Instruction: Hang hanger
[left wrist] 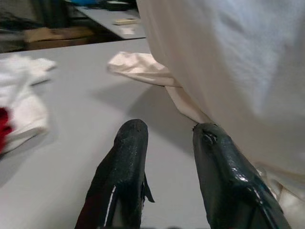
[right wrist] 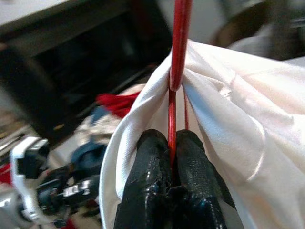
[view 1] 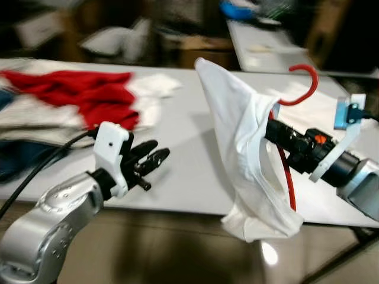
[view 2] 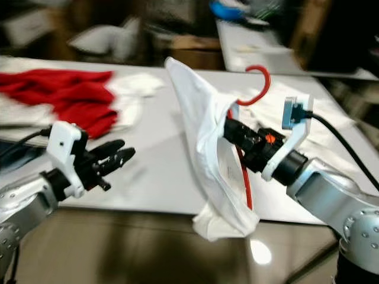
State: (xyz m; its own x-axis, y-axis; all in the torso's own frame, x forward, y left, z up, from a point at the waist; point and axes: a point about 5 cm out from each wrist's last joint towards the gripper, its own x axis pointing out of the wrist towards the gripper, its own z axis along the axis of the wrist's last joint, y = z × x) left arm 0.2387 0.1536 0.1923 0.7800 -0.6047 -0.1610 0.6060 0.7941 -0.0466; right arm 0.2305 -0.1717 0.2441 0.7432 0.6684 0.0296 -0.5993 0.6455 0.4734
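While my right tool (right wrist: 172, 157) gripped the red hanger (view 1: 303, 83), raised above the surface (view 1: 177, 148) with a white shirt (view 1: 243, 148) draped on it, my left tool (view 1: 155, 158) waited, perhaps slightly open; hanging was not done, no rail visible.

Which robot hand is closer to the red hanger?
Right. The right gripper pinches the red hanger between its fingers, under the white shirt. The left gripper hovers apart, off to the shirt's side.

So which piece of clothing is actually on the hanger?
The white garment, draped over the red hanger in the right end effector; the red cloth lies on the table.
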